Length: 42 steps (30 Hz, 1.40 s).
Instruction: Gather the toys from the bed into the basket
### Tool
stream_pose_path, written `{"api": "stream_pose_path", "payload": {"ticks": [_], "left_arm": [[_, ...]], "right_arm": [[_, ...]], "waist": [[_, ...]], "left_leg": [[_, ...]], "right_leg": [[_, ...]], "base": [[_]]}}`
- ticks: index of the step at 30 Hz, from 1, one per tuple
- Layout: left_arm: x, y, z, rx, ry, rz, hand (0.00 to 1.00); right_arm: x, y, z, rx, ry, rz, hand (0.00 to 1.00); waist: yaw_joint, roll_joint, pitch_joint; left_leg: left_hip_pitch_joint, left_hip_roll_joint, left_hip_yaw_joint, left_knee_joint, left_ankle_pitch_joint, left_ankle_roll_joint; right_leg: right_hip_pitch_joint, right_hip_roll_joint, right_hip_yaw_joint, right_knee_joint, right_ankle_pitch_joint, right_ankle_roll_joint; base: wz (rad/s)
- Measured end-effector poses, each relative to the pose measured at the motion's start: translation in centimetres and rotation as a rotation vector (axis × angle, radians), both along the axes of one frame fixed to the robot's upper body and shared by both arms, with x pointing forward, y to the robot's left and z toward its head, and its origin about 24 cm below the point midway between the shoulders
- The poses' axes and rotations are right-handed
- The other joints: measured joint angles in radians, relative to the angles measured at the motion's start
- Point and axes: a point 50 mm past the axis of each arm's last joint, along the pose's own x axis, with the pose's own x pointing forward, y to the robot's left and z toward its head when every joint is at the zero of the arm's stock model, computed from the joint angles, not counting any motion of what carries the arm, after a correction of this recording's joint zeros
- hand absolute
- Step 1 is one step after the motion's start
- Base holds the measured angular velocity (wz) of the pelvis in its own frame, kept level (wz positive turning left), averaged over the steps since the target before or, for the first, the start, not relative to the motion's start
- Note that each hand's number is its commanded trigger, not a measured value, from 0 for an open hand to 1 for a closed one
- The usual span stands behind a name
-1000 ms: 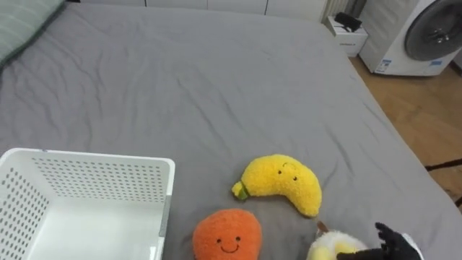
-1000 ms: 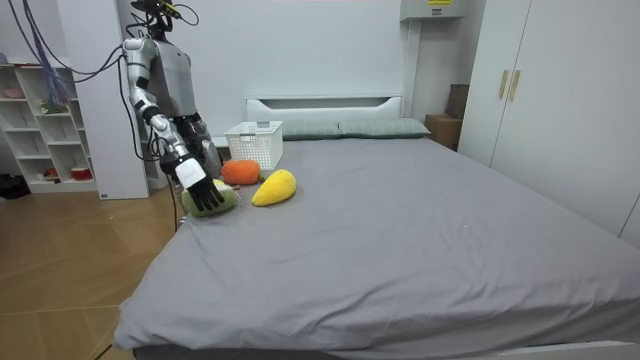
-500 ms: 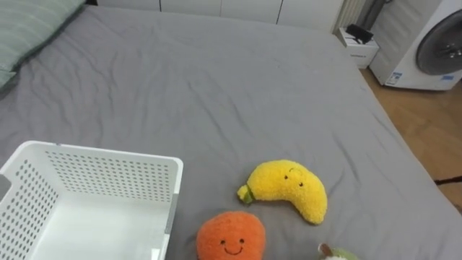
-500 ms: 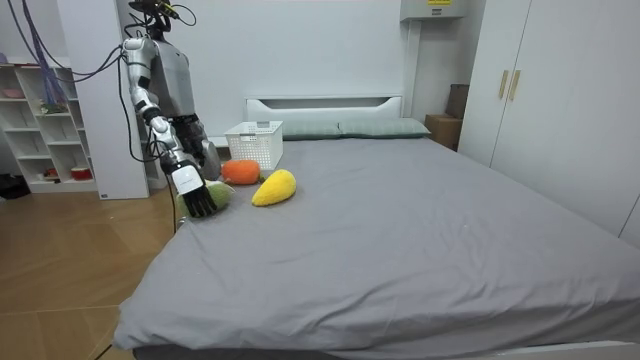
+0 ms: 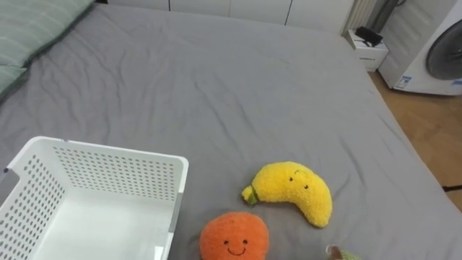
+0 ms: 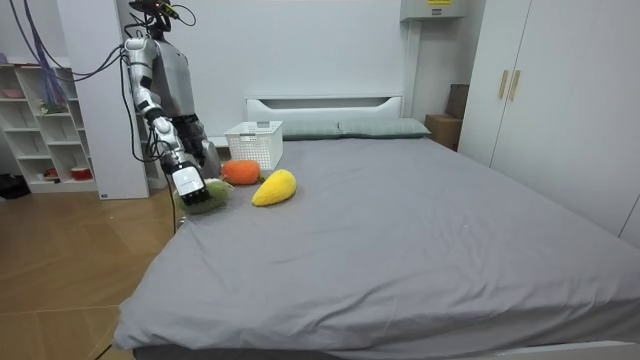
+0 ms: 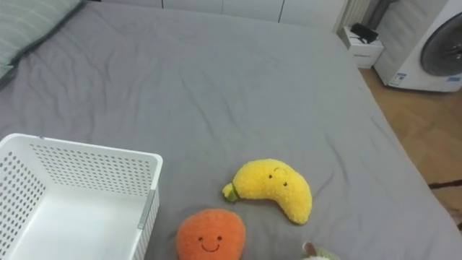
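The bed (image 5: 216, 94) is a broad grey sheet with a great deal of free room. From 10 to 2 o'clock of the toys nothing lies on it, as far as the striped pillow (image 5: 32, 29) at its far left corner. Its right edge runs down the eye views from 1 to 4 o'clock. Beyond that edge is wood floor (image 5: 433, 123), with one washer (image 5: 444, 54) and one small white box (image 5: 367, 45) near the bed's far corner.

There are three toys and one basket (image 5: 108, 148), all at the near edge where the robot stands. The basket is white, perforated and holds nothing. The orange (image 5: 233, 237) lies at its 3 o'clock, just beside its wall. The banana (image 5: 292, 191) is at the orange's 2 o'clock, near it but apart. The green toy (image 5: 348, 255) peeks in at the banana's 5 o'clock, on the bed's very margin.

In the room view the robot stands on the floor at the bed's side, close to the headboard. Its right hand (image 6: 187, 181) is down at the green toy, touching it, and I cannot tell whether it grips the toy. The banana and orange lie untouched. Two pillows line the headboard. The bed's foot and the side toward the wardrobe (image 6: 540, 100) are bare.
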Motion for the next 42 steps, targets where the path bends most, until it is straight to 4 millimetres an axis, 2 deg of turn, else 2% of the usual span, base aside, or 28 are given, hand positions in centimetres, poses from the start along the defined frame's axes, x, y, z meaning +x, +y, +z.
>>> {"api": "stream_pose_path", "payload": {"ticks": [6, 8, 11, 12, 15, 17, 19, 22, 34, 38, 42], "left_arm": [[0.7, 0.0, 0.0, -0.003, -0.016, -0.003, 0.0], [0.7, 0.0, 0.0, -0.006, -0.017, 0.0, 0.0], [0.8, 0.0, 0.0, -0.016, -0.027, 0.014, 0.0], [0.8, 0.0, 0.0, -0.016, -0.031, 0.013, 0.0], [1.1, 0.0, 0.0, -0.014, -0.047, 0.006, 0.0], [1.7, 0.0, 0.0, -0.014, -0.066, 0.0, 0.0], [1.8, 0.0, 0.0, -0.012, -0.076, -0.001, 0.0], [1.8, 0.1, 0.0, -0.01, -0.078, 0.0, 0.0], [2.3, -0.1, 0.0, -0.016, -0.118, 0.016, 0.0], [2.3, -0.3, -0.1, -0.021, -0.112, 0.0, 0.0], [3.6, -0.6, -0.1, -0.029, -0.143, -0.006, 0.0]], "right_arm": [[0.2, 0.0, 0.1, -0.006, -0.005, 0.011, 1.0], [0.7, 0.0, 0.3, -0.015, -0.02, 0.023, 1.0], [2.4, 0.1, 1.3, -0.031, -0.092, 0.048, 1.0], [3.5, 0.1, 2.1, -0.045, -0.142, 0.071, 1.0], [5.7, 0.3, 3.8, -0.078, -0.249, 0.122, 1.0], [6.7, 0.5, 4.8, -0.099, -0.298, 0.154, 1.0], [8.4, 0.7, 7.0, -0.165, -0.398, 0.227, 1.0], [10.1, 1.0, 9.8, -0.212, -0.528, 0.26, 1.0], [12.7, 2.4, 14.6, -0.179, -0.737, 0.307, 1.0], [14.3, 3.5, 15.8, -0.159, -0.78, 0.352, 1.0], [15.7, 5.4, 16.5, -0.13, -0.796, 0.431, 1.0]], "waist": [[0.008, 0.001, 0.0003], [0.006, 0.001, 0.0013], [-0.005, -0.003, 0.0067], [-0.01, 0.002, 0.0117], [-0.014, 0.002, 0.0128], [-0.012, -0.002, 0.0108], [-0.02, 0.0, 0.0066], [-0.038, 0.003, 0.006], [-0.034, 0.002, 0.0051], [-0.013, 0.005, 0.0074], [0.02, 0.009, 0.0099]], "left_leg": [[-0.002, -0.001, -0.003, 0.0, 0.0, 0.0], [-0.002, -0.001, -0.002, 0.0, 0.0, 0.0], [-0.002, -0.001, -0.002, 0.0, 0.0, 0.0], [-0.004, -0.001, 0.0, 0.001, 0.0, 0.0], [-0.005, -0.001, 0.001, 0.0, 0.0, 0.0], [-0.007, -0.001, 0.001, 0.0, 0.0, 0.0], [-0.023, -0.001, 0.0, 0.001, 0.0, 0.0], [-0.023, -0.001, 0.001, -0.002, 0.001, 0.0], [-0.022, 0.0, 0.01, -0.005, 0.001, 0.0], [-0.024, 0.0, 0.017, -0.005, 0.001, 0.001], [-0.023, -0.001, 0.015, -0.004, 0.001, 0.001]], "right_leg": [[0.0, -0.004, -0.003, 0.002, 0.0, 0.0], [0.001, -0.006, -0.003, 0.003, 0.0, 0.0], [-0.001, -0.006, -0.001, 0.005, 0.0, 0.0], [-0.004, -0.006, 0.0, 0.004, 0.0, 0.0], [-0.005, -0.006, 0.0, 0.004, 0.0, 0.0], [-0.009, -0.006, 0.0, 0.004, 0.0, 0.0], [-0.019, -0.004, 0.004, 0.004, 0.0, 0.0], [-0.021, -0.005, 0.009, 0.006, 0.0, 0.001], [-0.025, -0.003, 0.019, 0.008, 0.0, 0.001], [-0.039, -0.003, 0.021, 0.023, 0.0, 0.0], [-0.035, 0.001, 0.023, 0.02, 0.0, 0.0]], "base": [[0.0], [0.0], [0.0], [-0.04], [0.0], [0.0], [0.0], [0.0], [-0.02], [-0.08], [0.01]]}}
